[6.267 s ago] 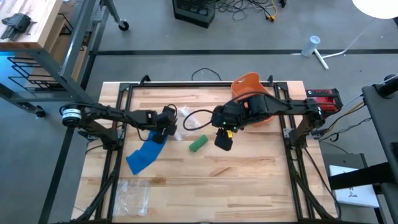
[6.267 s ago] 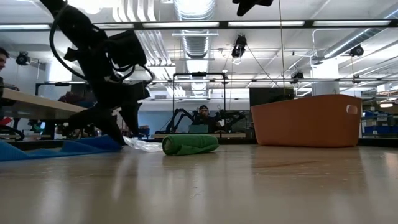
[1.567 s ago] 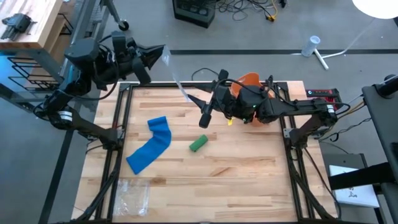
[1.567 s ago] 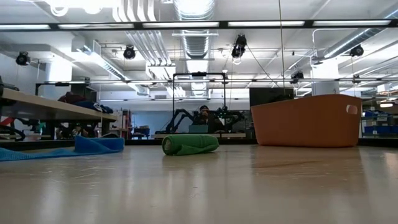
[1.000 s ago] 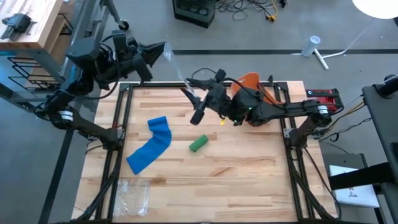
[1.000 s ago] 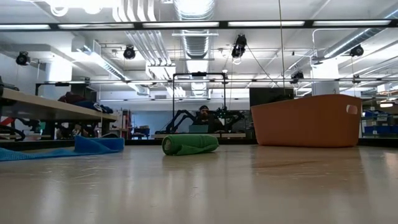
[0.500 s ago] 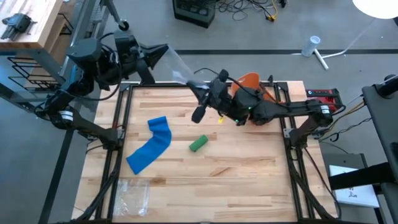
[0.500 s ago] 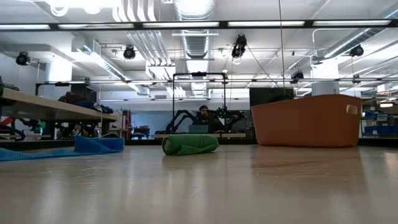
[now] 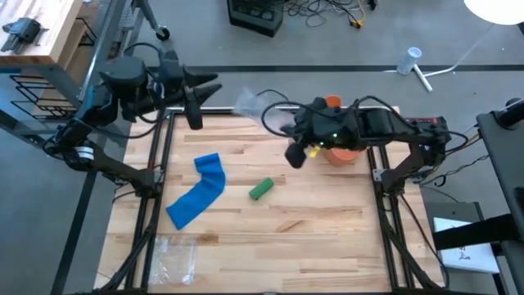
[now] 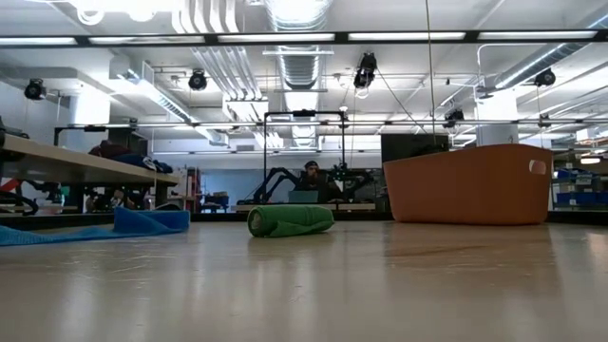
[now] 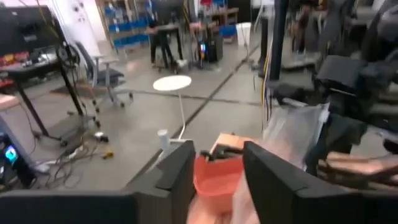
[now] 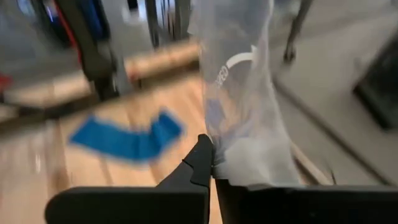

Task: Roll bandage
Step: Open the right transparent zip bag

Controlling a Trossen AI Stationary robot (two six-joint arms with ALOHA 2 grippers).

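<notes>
The right gripper, raised just beside the orange bin, has its fingers pressed together on a clear plastic bag. The left gripper, fingers spread and empty, is well apart from the bin. The blue bandage lies unrolled on the table, the green roll between it and the bin.

bandage showing bright blue | roll showing green | bin showing orange | table showing pale wood grain | plastic bag looking clear, seemingly carrying white print | arms appearing dark
</notes>
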